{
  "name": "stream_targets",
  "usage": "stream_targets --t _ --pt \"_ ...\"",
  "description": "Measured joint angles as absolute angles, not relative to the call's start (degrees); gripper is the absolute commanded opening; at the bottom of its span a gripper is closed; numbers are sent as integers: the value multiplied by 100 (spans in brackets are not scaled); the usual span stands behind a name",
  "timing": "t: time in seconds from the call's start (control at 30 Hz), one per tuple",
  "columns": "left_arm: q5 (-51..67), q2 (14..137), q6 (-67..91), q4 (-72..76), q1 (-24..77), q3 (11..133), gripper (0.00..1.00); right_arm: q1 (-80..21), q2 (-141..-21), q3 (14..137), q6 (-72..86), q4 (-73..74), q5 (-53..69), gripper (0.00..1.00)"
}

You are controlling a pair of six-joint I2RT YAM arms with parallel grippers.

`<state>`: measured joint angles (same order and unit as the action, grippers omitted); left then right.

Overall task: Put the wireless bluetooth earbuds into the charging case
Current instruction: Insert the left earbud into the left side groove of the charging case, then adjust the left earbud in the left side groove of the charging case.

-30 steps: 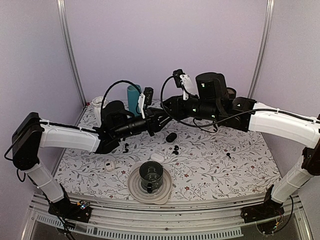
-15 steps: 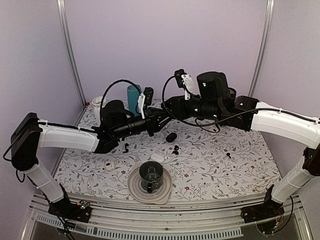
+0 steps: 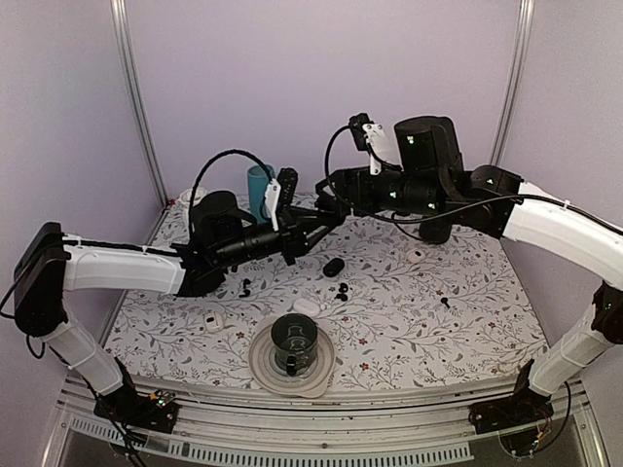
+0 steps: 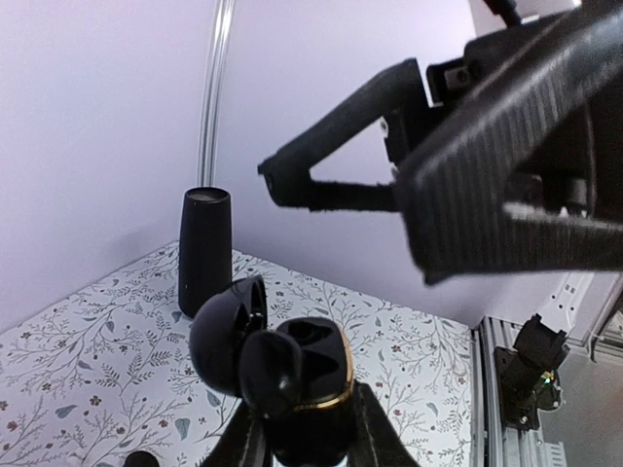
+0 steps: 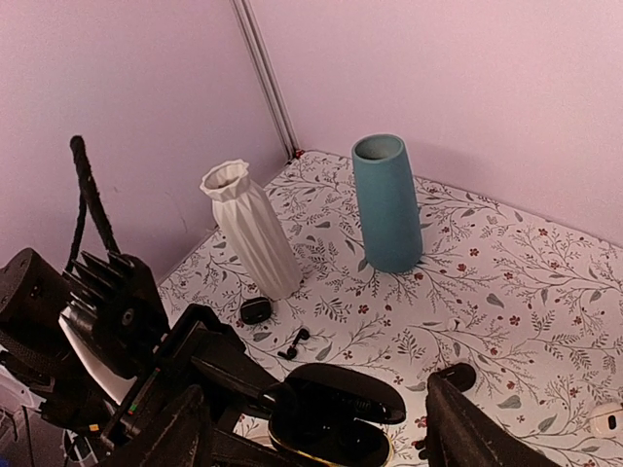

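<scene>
The left gripper (image 4: 304, 433) pinches the open black case (image 4: 297, 370) by its base and holds it up off the worktop (image 3: 409, 311), lid tipped back. The right gripper (image 5: 326, 389) hangs just above the case, jaws spread wide. Loose earbuds (image 3: 341, 290) lie on the worktop below the arms. A single earbud (image 5: 292, 342) lies near the white vase (image 5: 251, 229). I cannot tell whether anything sits inside the held case.

floral table (image 3: 467, 311), teal vase (image 5: 387, 204), earbuds (image 3: 341, 290)
</scene>
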<state>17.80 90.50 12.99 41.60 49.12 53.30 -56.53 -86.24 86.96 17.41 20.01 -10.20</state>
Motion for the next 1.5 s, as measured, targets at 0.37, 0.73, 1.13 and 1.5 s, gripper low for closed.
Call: stream_targets --t 0.37,0.73,1.13,1.5 --pt "1900 9019 788 3667 4912 5330 0 -5422 -8833 9413 1461 3004 -757 92" --pt "1752 8989 469 3374 4919 5332 0 -5398 -9585 10088 1848 3732 -799 92" --pt "1566 8949 301 3181 4943 5332 0 -5398 -9867 10377 2091 4095 -923 89" --pt "1485 8862 272 3124 4952 5332 0 -5398 -9966 10471 2163 4206 -937 87"
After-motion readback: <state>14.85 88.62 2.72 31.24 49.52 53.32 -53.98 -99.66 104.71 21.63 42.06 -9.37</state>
